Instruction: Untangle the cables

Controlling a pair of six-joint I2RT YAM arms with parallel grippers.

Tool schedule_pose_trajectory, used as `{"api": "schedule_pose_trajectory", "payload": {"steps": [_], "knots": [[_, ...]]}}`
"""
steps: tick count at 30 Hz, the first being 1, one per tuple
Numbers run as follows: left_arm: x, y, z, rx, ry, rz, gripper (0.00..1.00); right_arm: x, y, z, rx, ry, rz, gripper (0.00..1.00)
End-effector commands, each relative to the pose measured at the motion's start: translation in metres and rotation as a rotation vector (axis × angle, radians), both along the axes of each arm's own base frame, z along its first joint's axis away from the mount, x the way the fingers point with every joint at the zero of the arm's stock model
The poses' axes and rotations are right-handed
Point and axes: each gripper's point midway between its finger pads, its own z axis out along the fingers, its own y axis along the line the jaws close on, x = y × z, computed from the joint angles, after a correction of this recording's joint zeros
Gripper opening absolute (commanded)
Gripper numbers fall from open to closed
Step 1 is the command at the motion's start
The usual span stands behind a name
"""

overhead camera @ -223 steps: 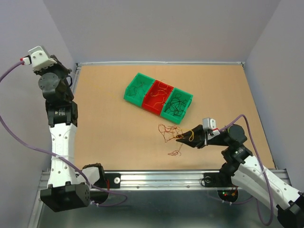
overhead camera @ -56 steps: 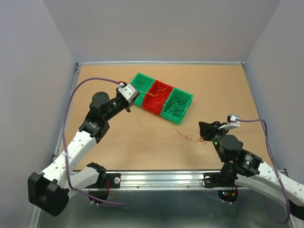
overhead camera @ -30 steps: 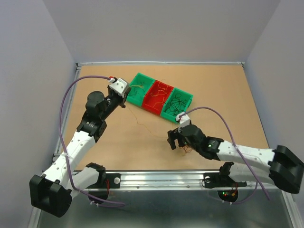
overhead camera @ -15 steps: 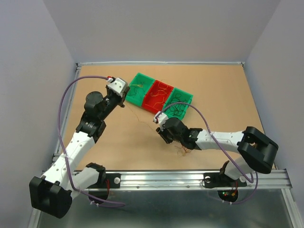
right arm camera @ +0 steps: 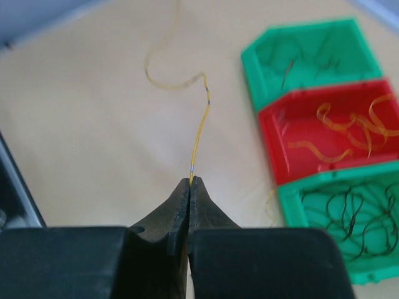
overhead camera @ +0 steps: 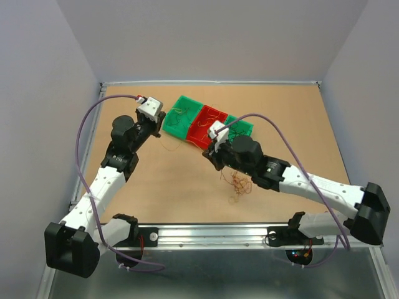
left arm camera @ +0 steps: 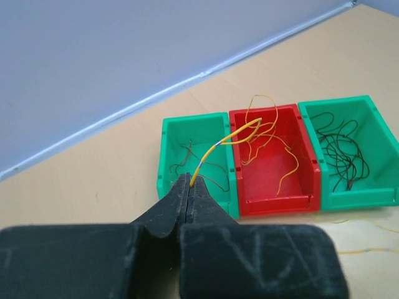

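Note:
A loose tangle of thin orange and red cables (overhead camera: 239,184) lies on the table below the right arm. One thin yellow cable (left arm camera: 237,134) rises from the tips of my left gripper (left arm camera: 189,180), which is shut on it in front of the left green bin (left arm camera: 168,146). It arcs over the red bin (left arm camera: 268,180). My right gripper (right arm camera: 191,180) is shut on a yellow cable (right arm camera: 199,134) that curls away over the bare table. In the top view the left gripper (overhead camera: 159,129) and the right gripper (overhead camera: 207,154) stand a short way apart, near the bins.
Three bins stand in a slanted row: a green one (overhead camera: 177,117) with dark strands, a red one (overhead camera: 202,129) with orange strands, and a green one (overhead camera: 244,128) with black strands. The right arm's purple cable (overhead camera: 274,128) loops over them. A metal rail (overhead camera: 212,233) runs along the near edge.
The right arm swung from beside the tangle up and left toward the bins, and its jaws closed on the yellow strand. The left arm came down and in toward the bins, then gripped a yellow cable.

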Motion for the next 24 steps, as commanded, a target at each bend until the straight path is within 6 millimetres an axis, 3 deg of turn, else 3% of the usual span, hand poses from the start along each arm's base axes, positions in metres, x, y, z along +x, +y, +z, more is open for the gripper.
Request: {"api": "schedule_pose_trajectory", "payload": {"steps": [1, 2, 3, 4, 6, 9, 13, 18, 21, 22, 24], "knots": [[0.002, -0.009, 0.007, -0.018, -0.030, -0.046, 0.00, -0.013, 0.012, 0.122, 0.292, -0.081, 0.052, 0.01], [0.003, -0.009, 0.005, -0.016, -0.026, -0.046, 0.00, 0.000, 0.003, 0.129, 0.305, -0.095, -0.042, 0.01], [0.004, -0.009, 0.004, -0.015, -0.027, -0.046, 0.00, -0.001, 0.005, 0.135, 0.330, -0.068, -0.052, 0.00], [0.004, -0.008, 0.004, -0.016, -0.028, -0.042, 0.00, 0.021, -0.012, 0.146, 0.348, -0.076, -0.230, 0.00], [0.004, -0.008, 0.004, -0.018, -0.034, -0.042, 0.00, 0.039, -0.020, 0.141, 0.298, -0.104, -0.331, 0.01], [0.003, -0.008, 0.004, -0.022, -0.037, -0.042, 0.00, 0.047, -0.009, 0.147, 0.295, -0.123, -0.324, 0.01], [0.005, -0.008, 0.002, -0.022, -0.037, -0.039, 0.00, 0.040, 0.007, 0.183, 0.373, -0.144, -0.233, 0.00], [0.009, -0.016, 0.001, -0.039, -0.040, -0.069, 0.00, 0.048, 0.007, 0.217, 0.434, -0.201, -0.268, 0.00], [0.019, -0.024, 0.000, -0.053, -0.015, -0.099, 0.00, 0.057, 0.012, 0.228, 0.443, -0.226, -0.282, 0.01], [0.022, -0.025, -0.001, -0.053, -0.006, -0.098, 0.00, 0.056, 0.014, 0.247, 0.472, -0.247, -0.271, 0.01], [0.032, -0.027, -0.002, -0.057, 0.017, -0.088, 0.00, 0.059, 0.021, 0.258, 0.489, -0.254, -0.258, 0.01]]}}
